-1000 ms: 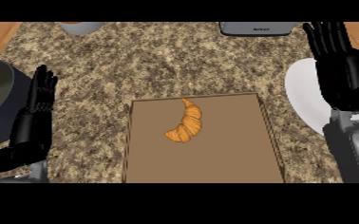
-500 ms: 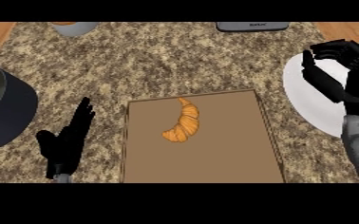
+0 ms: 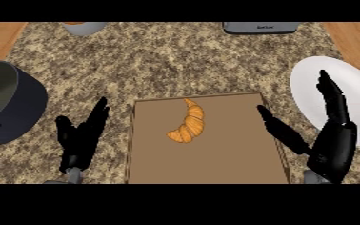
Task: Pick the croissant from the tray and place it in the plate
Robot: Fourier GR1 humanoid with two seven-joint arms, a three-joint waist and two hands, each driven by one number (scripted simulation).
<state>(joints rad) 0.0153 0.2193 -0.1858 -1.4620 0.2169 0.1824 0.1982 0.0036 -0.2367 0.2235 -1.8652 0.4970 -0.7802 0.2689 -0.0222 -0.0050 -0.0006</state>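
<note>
The croissant (image 3: 187, 124) lies on the brown tray (image 3: 232, 159) at lower centre, untouched; the white plate (image 3: 313, 86) sits at the right edge; the right hand (image 3: 330, 140), fingers spread, overlaps it; the left hand (image 3: 81, 138) rests with fingers straight at lower left, beside the tray.

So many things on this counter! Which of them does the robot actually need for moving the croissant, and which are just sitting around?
Needed for the job:
croissant, lying on the brown tray
white plate, at the right
right hand, open beside the tray

Just lying about:
left hand, open at the tray's left
dark round object at the left edge
grey appliance at the top
grey object at the top left
</note>
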